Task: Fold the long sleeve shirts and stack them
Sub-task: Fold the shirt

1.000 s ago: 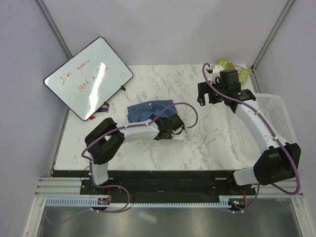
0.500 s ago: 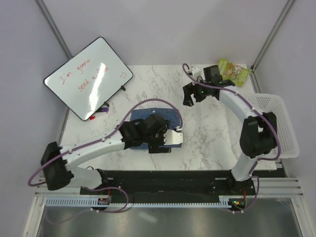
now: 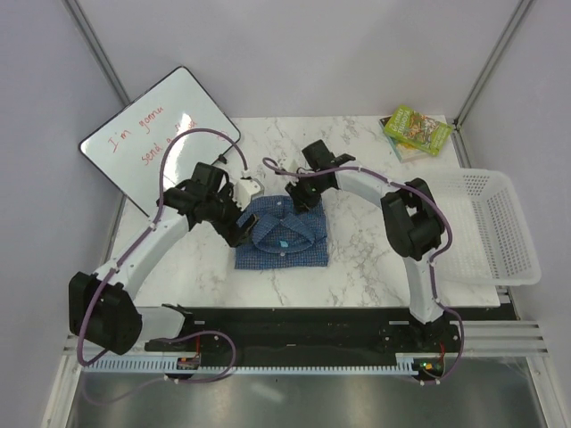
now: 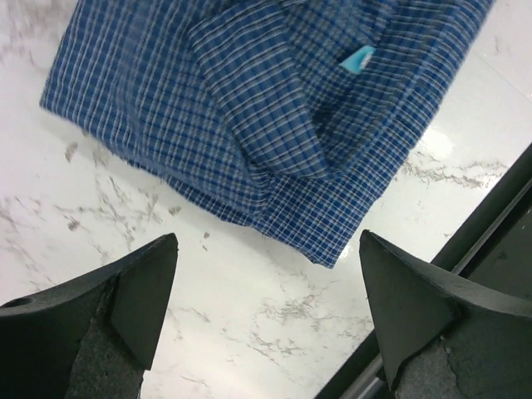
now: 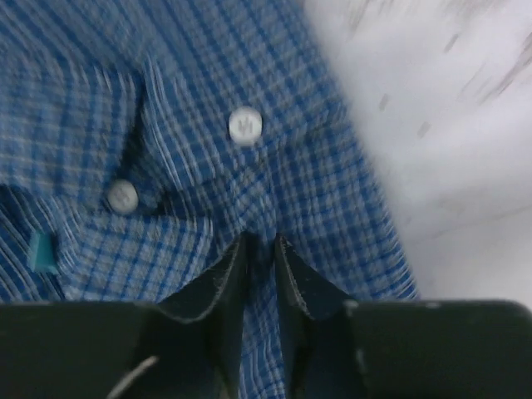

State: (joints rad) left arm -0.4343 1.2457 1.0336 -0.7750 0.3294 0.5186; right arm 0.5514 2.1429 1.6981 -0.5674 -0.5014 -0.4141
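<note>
Looking over the marble table (image 3: 375, 241), the biggest change is in the long sleeve shirt (image 3: 283, 236): a second ago it was a smaller bundle further back under the left arm, and now it lies as a neat rectangle in the middle of the table, collar (image 3: 287, 221) up and the small teal tag (image 4: 357, 58) showing.

Both arms have changed places around it. The left arm has pulled away to the shirt's left side. The left gripper (image 4: 266, 303) has let go and stands wide open above bare marble, touching nothing. The right arm, which was far at the back right with its jaws wide, has come to the shirt's far edge. The right gripper (image 5: 259, 253) is now almost closed, and its fingers (image 5: 214, 287) appear to pinch a ridge of cloth just below the two white buttons (image 5: 245, 125).

I judge that the folding of this shirt is nearly done, and the right side takes over, perhaps to straighten or move it.
</note>
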